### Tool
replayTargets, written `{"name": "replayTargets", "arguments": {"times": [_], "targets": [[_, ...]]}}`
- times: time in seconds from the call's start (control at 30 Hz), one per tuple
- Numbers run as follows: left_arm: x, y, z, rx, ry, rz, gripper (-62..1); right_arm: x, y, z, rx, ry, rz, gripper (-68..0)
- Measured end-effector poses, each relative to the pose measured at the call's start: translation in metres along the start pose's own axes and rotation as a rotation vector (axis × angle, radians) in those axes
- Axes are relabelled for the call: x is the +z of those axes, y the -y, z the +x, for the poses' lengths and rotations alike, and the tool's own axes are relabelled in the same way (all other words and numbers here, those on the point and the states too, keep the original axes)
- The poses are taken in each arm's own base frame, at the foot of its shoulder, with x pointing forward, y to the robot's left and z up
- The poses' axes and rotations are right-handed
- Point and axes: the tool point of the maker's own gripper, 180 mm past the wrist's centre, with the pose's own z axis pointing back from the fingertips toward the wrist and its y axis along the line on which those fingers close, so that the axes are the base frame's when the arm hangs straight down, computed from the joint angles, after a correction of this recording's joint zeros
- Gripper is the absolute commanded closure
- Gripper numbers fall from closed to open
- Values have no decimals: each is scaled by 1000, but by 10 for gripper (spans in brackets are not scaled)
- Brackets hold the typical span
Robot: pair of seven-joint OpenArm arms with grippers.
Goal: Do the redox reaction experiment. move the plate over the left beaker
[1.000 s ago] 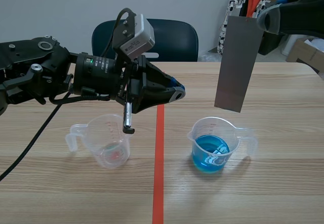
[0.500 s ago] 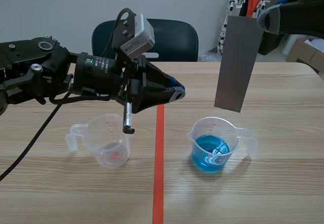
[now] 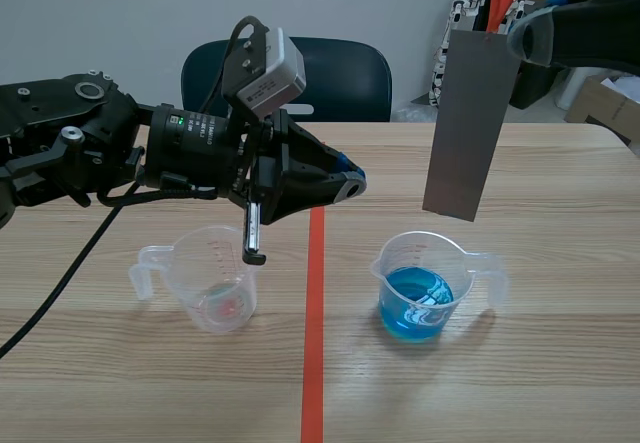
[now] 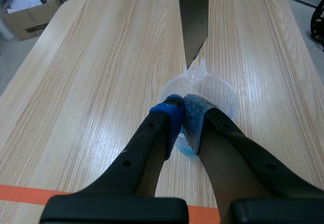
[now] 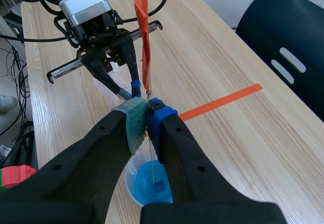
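Note:
A grey plate (image 3: 465, 128) hangs upright from my right gripper (image 3: 515, 39), which is shut on its top corner. Its lower edge is above the right beaker (image 3: 423, 289), which holds blue liquid. The left beaker (image 3: 207, 279) is clear with a reddish trace at its bottom and stands left of the tape line. My left gripper (image 3: 346, 182) is shut on nothing, above the tape line between the beakers. In the left wrist view the pads (image 4: 174, 114) meet over the blue beaker (image 4: 221, 91), with the plate (image 4: 193, 16) hanging just beyond. In the right wrist view the plate (image 5: 144, 42) shows edge-on between the fingers (image 5: 132, 119).
A dark blue chair (image 3: 330, 78) stands behind the table's far edge. Cardboard boxes (image 3: 605, 103) sit at the back right. The left gripper's thin metal bar (image 3: 254, 235) hangs by the left beaker's rim.

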Motion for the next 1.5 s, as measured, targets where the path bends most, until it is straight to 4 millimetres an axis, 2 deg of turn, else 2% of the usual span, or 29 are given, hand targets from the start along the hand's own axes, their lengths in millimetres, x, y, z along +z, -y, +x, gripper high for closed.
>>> {"name": "replayTargets", "arguments": {"times": [0.37, 0.5, 0.57, 0.67, 0.87, 1.03, 1.13, 1.23, 1.5], "targets": [[1, 0, 0, 0, -1, 1, -27, 0, 0, 0, 0, 0, 0, -6], [12, -4, -2, 2, 6, 17, -27, 0, 0, 0, 0, 0, 0, -6], [26, -6, -5, 10, 18, 36, -27, 0, 0, 0, 0, -1, 0, -6], [59, -11, -15, 38, 29, 94, -27, 0, 0, 0, 0, -1, 0, -6], [145, -21, -33, 76, 19, 260, -27, 0, 0, 0, 0, -2, 0, -6], [200, -12, -42, 106, -3, 349, -27, 0, 2, 0, 0, 0, -12, -6], [222, -2, -49, 136, -14, 384, -27, -1, 10, 1, -2, 6, -57, -6], [235, 8, -54, 167, -7, 420, -27, -7, 11, 1, 0, 4, -55, -6], [259, 32, -62, 249, 80, 554, -28, -30, 1, -11, 2, -2, -23, -6]]}}
